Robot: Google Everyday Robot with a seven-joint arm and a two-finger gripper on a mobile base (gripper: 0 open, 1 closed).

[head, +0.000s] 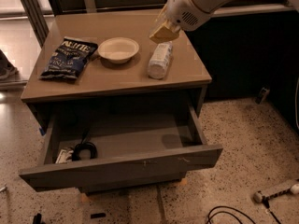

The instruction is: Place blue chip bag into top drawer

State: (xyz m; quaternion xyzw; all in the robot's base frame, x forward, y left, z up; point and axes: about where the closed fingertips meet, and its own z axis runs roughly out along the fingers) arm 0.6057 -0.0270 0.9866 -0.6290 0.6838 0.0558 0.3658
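The blue chip bag (68, 58) lies flat on the left side of the cabinet top (107, 80), dark navy with white lettering. The top drawer (121, 168) is pulled wide open below, and its grey floor is mostly bare. My gripper (163, 32), with tan tips on a white arm (201, 1), hangs over the right part of the top, just above the far end of the white plastic bottle (160, 60). It holds nothing that I can see and is well to the right of the bag.
A white bowl (118, 49) sits between the bag and the bottle. A coiled black cable (84, 150) and a small white item (63, 156) lie in the drawer's left front corner. Cables (229, 214) and a white tool (276, 191) lie on the floor at right.
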